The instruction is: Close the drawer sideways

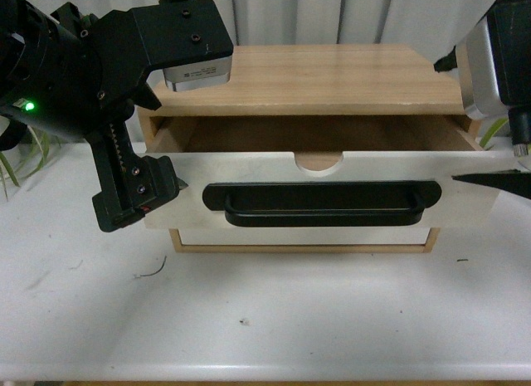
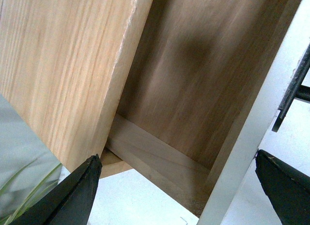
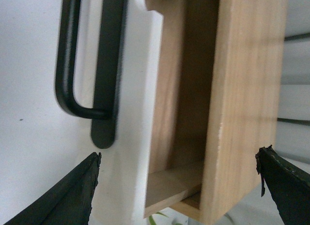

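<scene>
The drawer (image 1: 348, 177) stands pulled out of the wooden cabinet (image 1: 332, 79). It has a white front, a long black bar handle (image 1: 322, 205) and a half-round notch (image 1: 319, 160) in its upper edge. My left gripper (image 2: 179, 196) is open at the drawer's left end, and one black finger (image 1: 133, 195) lies in front of the white front. In the left wrist view the front's edge (image 2: 242, 152) stands between the fingers. My right gripper (image 3: 177, 191) is open at the right end, straddling the drawer front (image 3: 135, 138) and cabinet side (image 3: 242, 113). Its fingertip (image 1: 494, 180) lies against the front.
The cabinet sits on a white table (image 1: 290, 320) whose front edge runs along the bottom of the front view. A plain white drawer front (image 1: 307, 236) shows below the open drawer. Green plant leaves (image 1: 17, 162) are at the far left, and a pale curtain (image 1: 332, 12) hangs behind.
</scene>
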Robot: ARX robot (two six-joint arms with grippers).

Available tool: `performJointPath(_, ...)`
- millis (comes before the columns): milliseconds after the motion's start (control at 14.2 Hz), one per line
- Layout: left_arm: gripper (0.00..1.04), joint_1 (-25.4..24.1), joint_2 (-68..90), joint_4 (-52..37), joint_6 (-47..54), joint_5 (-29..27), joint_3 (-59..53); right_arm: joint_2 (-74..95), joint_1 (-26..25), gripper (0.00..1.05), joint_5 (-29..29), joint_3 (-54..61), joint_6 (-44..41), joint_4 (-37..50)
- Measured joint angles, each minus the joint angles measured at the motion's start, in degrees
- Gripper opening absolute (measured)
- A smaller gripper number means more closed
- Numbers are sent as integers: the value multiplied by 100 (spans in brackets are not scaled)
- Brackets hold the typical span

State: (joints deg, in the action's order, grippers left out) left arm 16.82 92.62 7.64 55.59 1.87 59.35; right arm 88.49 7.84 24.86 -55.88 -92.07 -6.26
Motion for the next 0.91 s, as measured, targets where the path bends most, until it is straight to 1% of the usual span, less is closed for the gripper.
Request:
performJointPath(351,98,-9,0,-103,42,-46,2,343,-179,98,-184,-76,-103,203)
performJointPath(702,98,-15,151,-157,66,-101,173,612,-225,98,-238,-264,-127,413)
performJointPath(912,98,92,459,-448,61,-214,299,935,-229,98,-306,-555,-142,577)
